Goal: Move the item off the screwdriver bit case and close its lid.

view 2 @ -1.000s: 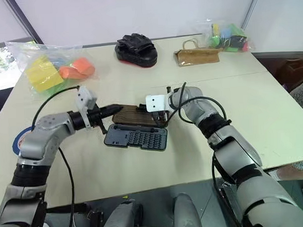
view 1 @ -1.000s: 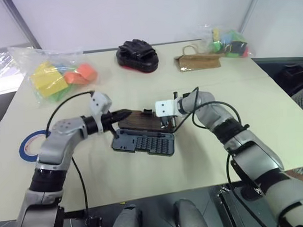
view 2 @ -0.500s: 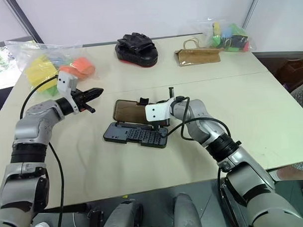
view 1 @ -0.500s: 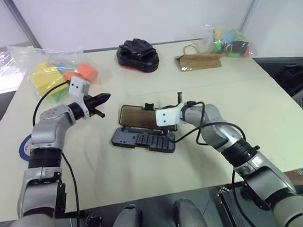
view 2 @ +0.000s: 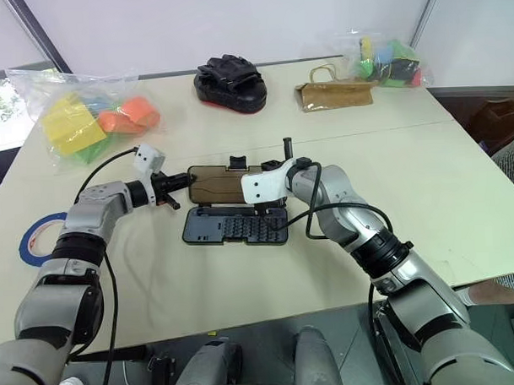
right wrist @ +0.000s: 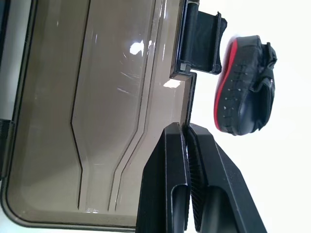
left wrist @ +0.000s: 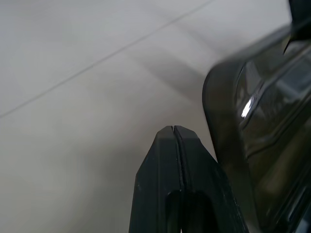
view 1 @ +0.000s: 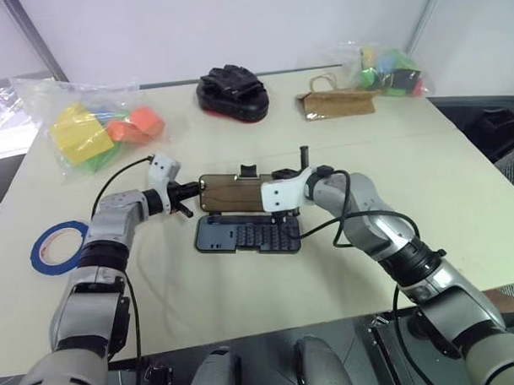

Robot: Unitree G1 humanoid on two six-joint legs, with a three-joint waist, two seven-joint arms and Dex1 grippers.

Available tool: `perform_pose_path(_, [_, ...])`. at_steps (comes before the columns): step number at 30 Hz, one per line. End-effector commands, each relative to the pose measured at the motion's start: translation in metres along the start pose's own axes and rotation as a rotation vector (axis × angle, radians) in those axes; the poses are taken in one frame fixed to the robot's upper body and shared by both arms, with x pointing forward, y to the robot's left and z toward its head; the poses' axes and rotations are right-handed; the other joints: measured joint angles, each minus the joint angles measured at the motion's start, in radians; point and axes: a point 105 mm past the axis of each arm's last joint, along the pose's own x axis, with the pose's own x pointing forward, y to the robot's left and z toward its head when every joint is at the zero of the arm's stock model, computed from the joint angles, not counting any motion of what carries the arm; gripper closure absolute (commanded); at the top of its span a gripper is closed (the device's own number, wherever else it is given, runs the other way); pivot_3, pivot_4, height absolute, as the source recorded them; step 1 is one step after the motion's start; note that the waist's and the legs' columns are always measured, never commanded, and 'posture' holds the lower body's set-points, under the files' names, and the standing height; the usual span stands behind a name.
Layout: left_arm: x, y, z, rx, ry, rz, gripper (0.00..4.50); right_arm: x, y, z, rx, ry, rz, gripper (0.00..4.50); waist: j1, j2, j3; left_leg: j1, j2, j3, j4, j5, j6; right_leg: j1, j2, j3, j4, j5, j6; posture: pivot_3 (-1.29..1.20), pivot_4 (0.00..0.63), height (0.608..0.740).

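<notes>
While the screwdriver bit case lies open near the middle of the worktop, I see its lid raised off the tabletop, standing up from the tray's far edge with the black latch tab on top. My right gripper sits at the lid's right end, fingers pressed together against the lid's rim just beside the latch tab; whether they pinch the rim I cannot tell. My left gripper is at the lid's left end, fingers together, tip just beside the lid's rounded corner. Farther out, a black padded mitt rests toward the far edge and blue tape near the left edge.
</notes>
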Motion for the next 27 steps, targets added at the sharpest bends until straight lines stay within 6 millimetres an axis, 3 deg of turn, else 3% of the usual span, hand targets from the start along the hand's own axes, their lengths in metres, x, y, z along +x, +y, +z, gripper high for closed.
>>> perform_pose_path(1, [0.005, -0.003, 0.014, 0.054, -0.027, -0.033, 4.5, -0.009, -0.015, 0.001, -0.007, 0.0, -0.056, 4.45, -0.001, 0.0, 0.0, 0.0, 0.0, 0.0, 0.0, 0.0, 0.0, 0.0, 0.0, 0.0, 0.0, 0.0, 0.0, 0.0, 0.15, 0.74])
perform_pose_path(6, [0.009, -0.005, 0.02, 0.053, -0.054, -0.051, 4.5, -0.009, -0.011, 0.001, 0.002, -0.003, -0.029, 4.45, -0.002, 0.0, 0.0, 0.0, 0.0, 0.0, 0.0, 0.0, 0.0, 0.0, 0.0, 0.0, 0.0, 0.0, 0.0, 0.0, 0.15, 0.74])
perform_pose_path(7, [0.01, -0.005, 0.023, 0.049, -0.071, -0.056, 4.5, -0.009, -0.01, 0.002, 0.007, -0.009, -0.022, 4.19, -0.002, 0.0, 0.0, 0.0, 0.0, 0.0, 0.0, 0.0, 0.0, 0.0, 0.0, 0.0, 0.0, 0.0, 0.0, 0.0, 0.15, 0.74])
perform_pose_path(10, [0.01, -0.007, 0.028, 0.037, -0.103, -0.071, 4.5, -0.009, -0.008, 0.002, 0.02, -0.01, -0.009, 3.1, -0.001, 0.0, 0.0, 0.0, 0.0, 0.0, 0.0, 0.0, 0.0, 0.0, 0.0, -0.001, 0.0, 0.0, 0.0, 0.0, 0.15, 0.74])
perform_pose_path(15, [0.009, -0.008, 0.028, 0.034, -0.105, -0.085, 4.5, -0.013, -0.013, 0.001, 0.065, -0.006, 0.002, 0.56, -0.003, 0.0, 0.0, -0.001, 0.0, 0.0, 0.0, 0.0, 0.0, 0.0, 0.0, -0.001, 0.0, 0.0, 0.0, 0.0, 0.15, 0.74])
perform_pose_path(20, [0.009, -0.011, 0.027, 0.033, -0.11, -0.105, 4.5, -0.035, -0.034, -0.01, 0.169, 0.036, -0.006, 0.56, -0.001, 0.0, 0.0, -0.001, 0.0, -0.001, 0.0, 0.0, 0.0, 0.0, 0.0, -0.001, 0.001, 0.0, 0.0, 0.0, 0.15, 0.74])
perform_pose_path(27, [0.012, -0.02, 0.029, 0.035, -0.116, -0.162, 4.5, -0.078, -0.065, -0.043, 0.307, 0.165, -0.102, 0.56, 0.005, 0.0, 0.001, -0.002, 0.0, -0.001, 0.001, 0.0, 0.0, 0.0, 0.0, -0.002, 0.001, 0.0, 0.0, 0.0, 0.15, 0.74])
